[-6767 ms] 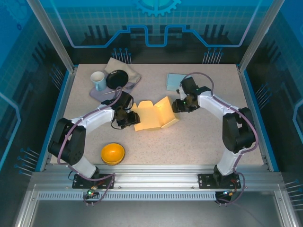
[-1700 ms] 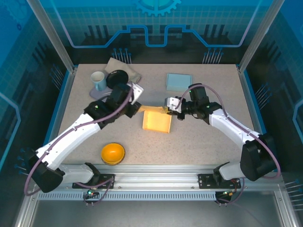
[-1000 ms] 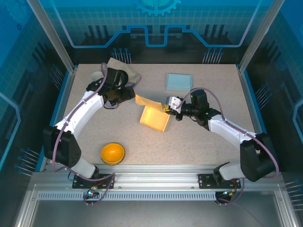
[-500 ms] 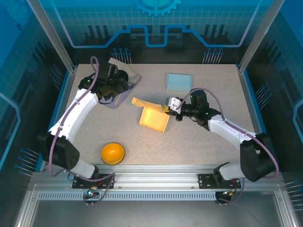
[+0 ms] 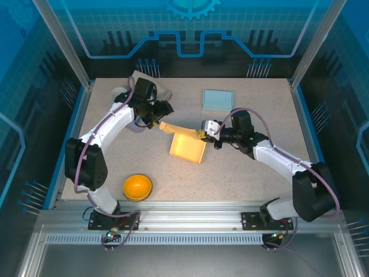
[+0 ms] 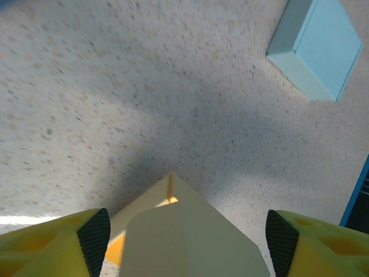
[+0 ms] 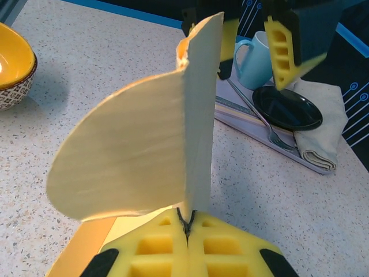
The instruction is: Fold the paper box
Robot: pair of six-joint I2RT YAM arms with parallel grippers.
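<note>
1. Right gripper: pressed together on a standing paper panel at the box's right far corner. It keeps the same pinch as a second ago.
2. Left gripper: fingers spread, nothing held. Half a second ago it hung well left of the box, over the cloth. It is now back at the box's far-left corner, jaws astride the flap tip and apparently not touching it.
3. Box: yellow paper, mid-table, base flat. One flap juts out raised at the far left and is not yet turned in.
4. Reading: the fold is partly done. The right gripper seems to anchor the box while the left lines up to take or push the flap inward.
5. Blue box: beyond the box to the far right, well apart.
6. Bowl: near-left of the box, well apart.
7. Mug, plate, fork and cloth: far-left of the box, just behind the left gripper.
8. Obstruction: nothing lies between flap and box. The crockery crowds any retreat by the left arm, and the pinched panel stands close to the flap's likely path.
</note>
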